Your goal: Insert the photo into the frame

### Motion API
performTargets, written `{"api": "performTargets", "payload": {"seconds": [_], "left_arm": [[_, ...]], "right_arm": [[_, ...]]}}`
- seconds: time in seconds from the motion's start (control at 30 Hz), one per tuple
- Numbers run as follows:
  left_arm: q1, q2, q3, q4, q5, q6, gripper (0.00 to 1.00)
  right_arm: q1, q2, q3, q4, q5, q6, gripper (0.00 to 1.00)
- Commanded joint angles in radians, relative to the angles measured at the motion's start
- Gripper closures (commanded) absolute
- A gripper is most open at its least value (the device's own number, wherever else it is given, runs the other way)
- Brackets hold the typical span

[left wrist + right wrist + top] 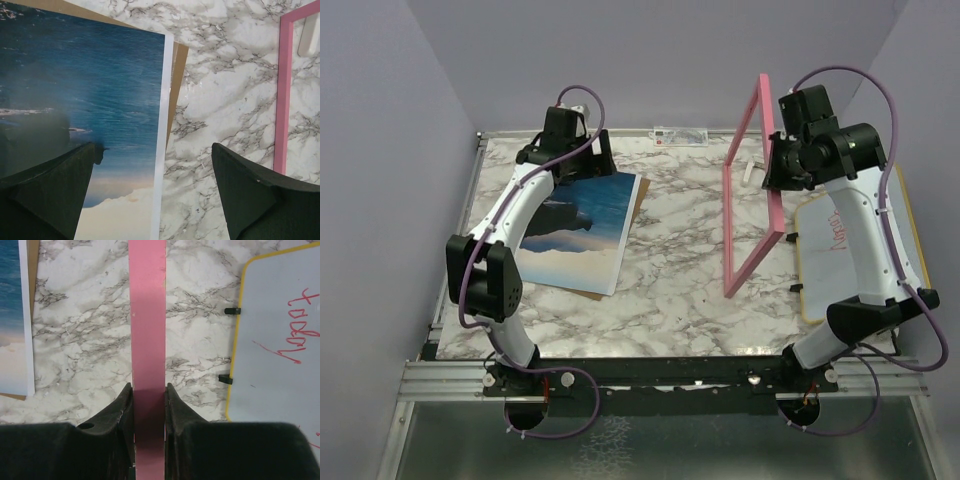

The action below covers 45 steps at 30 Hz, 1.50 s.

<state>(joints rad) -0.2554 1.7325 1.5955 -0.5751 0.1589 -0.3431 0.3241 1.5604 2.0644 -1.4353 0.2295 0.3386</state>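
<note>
Photo (pixel 582 222) flat on marble table (pixel 680 290), lilac walls (pixel 670 50); left gripper (pixel 157 150) open, right gripper (pixel 148 390) tight on frame (pixel 147 315)

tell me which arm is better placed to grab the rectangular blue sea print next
Left. The left gripper is open over the blue sea print; the right gripper is shut on the tilted pink rectangular frame.

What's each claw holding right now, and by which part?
Right claw is shut on the frame, pinching one pink rail between its fingers. Left claw is open over the photo, holding nothing.
</note>
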Motion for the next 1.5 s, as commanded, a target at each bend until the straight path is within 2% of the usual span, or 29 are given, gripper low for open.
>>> {"api": "performTargets", "payload": {"seconds": [0.0, 0.3, 0.5, 0.57, 0.73, 1.03, 1.1, 1.17, 1.3, 1.47], "left_arm": [[0.002, 0.052, 0.065, -0.025, -0.068, -0.005, 0.01], [0.025, 0.105, 0.151, -0.073, -0.132, -0.050, 0.01], [0.061, 0.109, 0.195, -0.078, -0.096, -0.099, 0.01], [0.068, 0.104, 0.211, -0.079, -0.053, -0.114, 0.01], [0.068, 0.118, 0.272, -0.053, 0.196, -0.172, 0.01], [0.067, 0.073, 0.166, 0.112, 0.420, -0.334, 0.01], [0.065, 0.047, 0.098, 0.209, 0.491, -0.388, 0.01], [0.064, 0.003, 0.003, 0.378, 0.540, -0.477, 0.01], [0.031, -0.046, -0.147, 0.671, 0.557, -0.618, 0.01], [-0.026, 0.018, -0.203, 0.699, 0.542, -0.628, 0.01]], "right_arm": [[0.036, 0.078, 0.058, -0.030, 0.039, -0.019, 0.99], [0.171, 0.258, 0.136, -0.029, 0.042, 0.052, 0.99], [0.263, 0.350, 0.163, -0.029, 0.030, 0.099, 0.89], [0.287, 0.374, 0.170, -0.027, 0.022, 0.111, 0.87], [0.322, 0.402, 0.160, 0.018, -0.002, 0.132, 0.85], [0.370, 0.429, 0.109, 0.119, -0.004, 0.177, 0.90], [0.381, 0.427, 0.085, 0.143, -0.009, 0.186, 0.90], [0.387, 0.421, 0.066, 0.165, -0.010, 0.194, 0.91], [0.392, 0.410, 0.035, 0.203, -0.013, 0.207, 0.96], [0.394, 0.388, -0.026, 0.263, -0.021, 0.216, 0.99]]}}
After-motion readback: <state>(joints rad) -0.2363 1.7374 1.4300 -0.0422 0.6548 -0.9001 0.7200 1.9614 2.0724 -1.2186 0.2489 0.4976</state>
